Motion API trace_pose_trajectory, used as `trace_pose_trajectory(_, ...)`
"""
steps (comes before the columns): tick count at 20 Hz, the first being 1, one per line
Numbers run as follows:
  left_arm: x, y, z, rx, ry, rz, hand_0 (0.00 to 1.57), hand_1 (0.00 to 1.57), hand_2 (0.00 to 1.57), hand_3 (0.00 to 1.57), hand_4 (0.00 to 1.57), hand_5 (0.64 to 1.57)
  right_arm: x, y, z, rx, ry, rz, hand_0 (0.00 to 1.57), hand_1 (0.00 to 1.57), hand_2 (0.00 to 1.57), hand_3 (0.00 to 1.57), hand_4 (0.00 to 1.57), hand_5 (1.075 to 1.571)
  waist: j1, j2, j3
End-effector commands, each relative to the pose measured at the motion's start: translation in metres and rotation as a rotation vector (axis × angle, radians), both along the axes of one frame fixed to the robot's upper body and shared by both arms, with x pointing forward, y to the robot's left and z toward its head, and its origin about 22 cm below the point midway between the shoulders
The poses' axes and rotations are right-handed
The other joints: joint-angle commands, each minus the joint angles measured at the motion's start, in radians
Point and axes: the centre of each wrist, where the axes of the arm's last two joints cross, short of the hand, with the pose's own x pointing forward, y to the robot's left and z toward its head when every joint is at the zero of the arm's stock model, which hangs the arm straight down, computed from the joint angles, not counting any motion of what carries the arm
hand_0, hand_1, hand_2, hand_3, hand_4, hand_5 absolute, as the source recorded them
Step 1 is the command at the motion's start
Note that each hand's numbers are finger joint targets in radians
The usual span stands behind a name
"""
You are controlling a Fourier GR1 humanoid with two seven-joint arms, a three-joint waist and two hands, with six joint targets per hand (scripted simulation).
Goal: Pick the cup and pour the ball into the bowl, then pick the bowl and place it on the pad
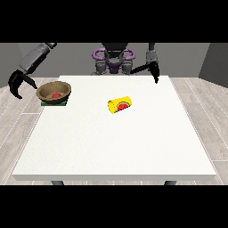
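The white counter (116, 151) fills most of the front view, its near half bare. Just past its centre, a little toward 12 o'clock, the cup (120, 105) lies on its side — yellow, with a watermelon slice printed on the wall, its long axis running roughly from 8 to 2 o'clock. One round end faces 8 o'clock, toward the camera.

Further back, at about 10 o'clock from the centre and near the counter's left edge, sits the bowl (54, 91): brown, wood-like, wide and shallow, standing upright. Inside it rests the ball (56, 95), small and red, against the bottom. The bowl stands on the pad (54, 103), a dark green square of which only the near edge and corners show from under the bowl.

At 9 o'clock from the bowl, beyond the counter's edge, hangs the robot hand at the view's left (18, 83). Its dark fingers are spread and curve downward, holding nothing, apart from the bowl's rim.

Farthest back, at about 1 o'clock near the counter's rear edge, the robot hand at the view's right (153, 70) hangs with fingers spread wide, one pointing left and one down — relaxed, empty, well apart from the cup. Behind the counter stands the robot's torso (114, 60), with purple rings at the shoulders.
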Motion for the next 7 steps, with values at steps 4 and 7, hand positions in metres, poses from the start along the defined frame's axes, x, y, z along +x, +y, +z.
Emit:
trace_pose_trajectory(4, -0.01, -0.011, -0.024, -0.023, 0.08, -0.038, 0.0, 0.0, 0.0, 0.0, 0.0, 1.569, -0.002, -0.005, 0.012, 0.02, 0.025, 0.021, 0.0, 0.0, 0.26, 0.21, 0.0, 1.504, -0.012, -0.069, -0.0009)
trace_pose_trajectory(7, 0.0, 0.001, -0.05, -0.034, 0.152, 0.018, 0.0, 0.0, 0.0, 0.0, 0.0, 1.569, -0.015, -0.025, 0.066, 0.031, -0.02, 0.112, 0.0, 0.0, 0.19, 0.29, 0.0, 1.503, -0.051, -0.145, -0.0027)
